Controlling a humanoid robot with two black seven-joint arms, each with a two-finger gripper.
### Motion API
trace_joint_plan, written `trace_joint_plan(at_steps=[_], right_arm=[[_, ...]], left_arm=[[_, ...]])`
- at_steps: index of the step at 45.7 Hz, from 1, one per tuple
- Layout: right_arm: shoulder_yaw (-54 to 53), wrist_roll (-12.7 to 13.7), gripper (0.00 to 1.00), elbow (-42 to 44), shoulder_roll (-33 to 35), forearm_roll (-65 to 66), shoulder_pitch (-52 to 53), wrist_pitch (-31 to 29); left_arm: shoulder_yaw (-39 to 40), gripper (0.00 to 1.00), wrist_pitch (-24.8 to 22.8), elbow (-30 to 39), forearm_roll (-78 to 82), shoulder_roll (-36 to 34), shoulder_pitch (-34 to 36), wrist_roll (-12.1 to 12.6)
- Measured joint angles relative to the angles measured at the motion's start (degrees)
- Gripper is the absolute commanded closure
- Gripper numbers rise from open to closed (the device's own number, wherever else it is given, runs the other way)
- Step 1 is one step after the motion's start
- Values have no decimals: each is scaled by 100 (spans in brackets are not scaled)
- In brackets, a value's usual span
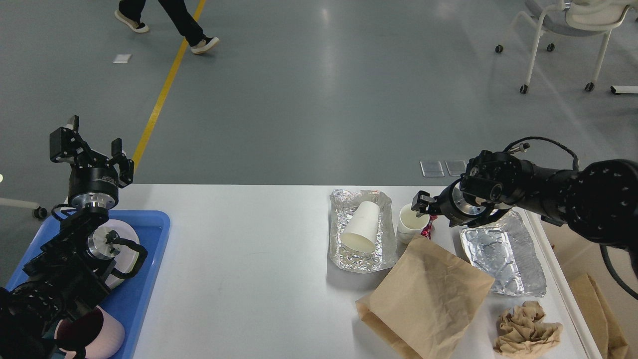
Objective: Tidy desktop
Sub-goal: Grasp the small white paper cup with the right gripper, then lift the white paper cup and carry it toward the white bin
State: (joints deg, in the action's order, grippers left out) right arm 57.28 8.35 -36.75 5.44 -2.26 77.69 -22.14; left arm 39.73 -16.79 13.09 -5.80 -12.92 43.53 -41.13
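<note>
Reaching w/ right hand (421, 207) at the small upright paper cup (412, 223) near far edge of the tabletop (249, 269), toward its right end. One finger (420, 201) sits at the cup rim, over the mouth; other finger hidden behind wrist, so can't tell how far open it is or whether it has hold of anything. Left hand (84, 149) is raised over the blue tray (149, 279) at the tabletop's left edge, fingers spread apart, nothing in it.

Judgement, step in hand: pinch cup wall, one finger inside, one outside. Close gently, since thin paper prob. crushes. Lift straight up to clear the red wrapper (427, 228) touching its base & the foil tray (362, 232) just beside. Likely goes to cream bin (558, 249) at right edge.

Tabletop: white, smooth, slight gloss, rounded corners. Left & middle bare; right half cluttered: 2nd foil tray (503, 254), brown paper bag (428, 299), crumpled brown paper (526, 329) at near right corner.
</note>
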Motion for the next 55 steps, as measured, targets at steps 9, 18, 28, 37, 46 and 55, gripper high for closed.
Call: trace_joint_plan(at_steps=[9, 18, 28, 37, 46, 55], right_arm=[[-52, -1, 37, 392, -189, -11, -292, 37], [-96, 0, 64, 560, -313, -11, -437, 45], [-102, 8, 100, 565, -324, -9, -469, 1], [-104, 8, 100, 565, -320, -10, -473, -17], [-104, 8, 100, 564, -315, -11, -434, -41], [-104, 9, 100, 506, -311, -11, -212, -71]], left_arm=[[0, 3, 0, 0, 0, 0, 0, 0], [0, 3, 0, 0, 0, 0, 0, 0], [0, 3, 0, 0, 0, 0, 0, 0], [0, 3, 0, 0, 0, 0, 3, 0], [0, 3, 0, 0, 0, 0, 3, 0], [0, 3, 0, 0, 0, 0, 3, 0]])
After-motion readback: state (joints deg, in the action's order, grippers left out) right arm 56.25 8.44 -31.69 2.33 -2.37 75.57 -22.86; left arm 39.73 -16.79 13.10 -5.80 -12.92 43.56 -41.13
